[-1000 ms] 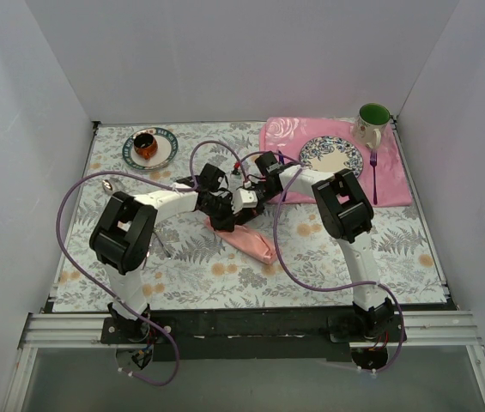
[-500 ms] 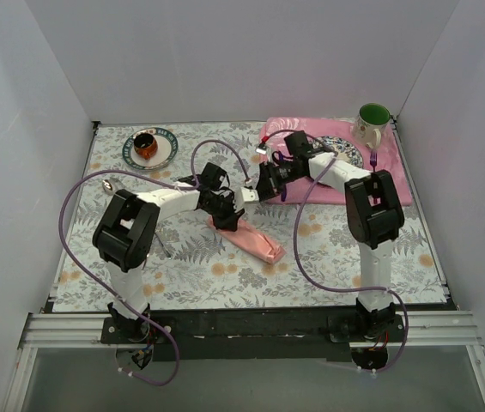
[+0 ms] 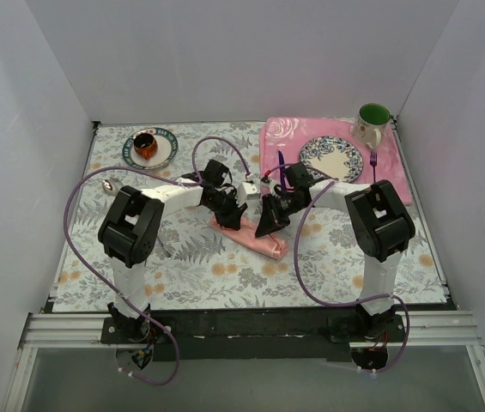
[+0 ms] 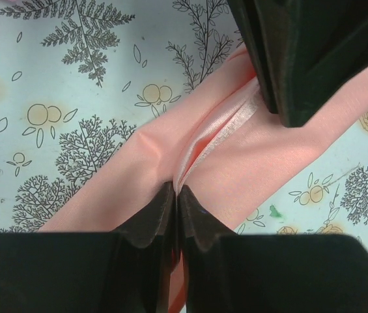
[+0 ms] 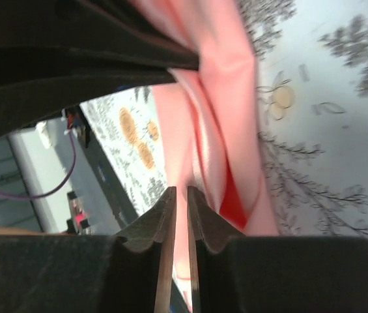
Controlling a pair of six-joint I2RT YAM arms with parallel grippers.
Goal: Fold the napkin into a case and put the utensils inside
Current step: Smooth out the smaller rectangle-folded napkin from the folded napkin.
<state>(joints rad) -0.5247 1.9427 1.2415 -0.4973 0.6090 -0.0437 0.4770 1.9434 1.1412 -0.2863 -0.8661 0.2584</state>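
Note:
The salmon-pink napkin lies folded into a narrow case on the fern-print tablecloth, slanting down to the right. My left gripper is shut on a raised fold of the napkin at its upper left end. My right gripper hovers just over the napkin near its lower right end, jaws a narrow slit apart with nothing between them. Of the utensils, a silver spoon lies at the far left and a thin silver piece beside the left arm.
A saucer with a brown cup stands back left. The rose-patterned placemat at the back right carries a patterned plate, a green mug and a purple fork. Purple cables loop over the table.
The right arm swung out to the placemat edge and back down to the napkin's lower end, its jaws parting slightly. The left gripper kept its hold and shifted slightly right.

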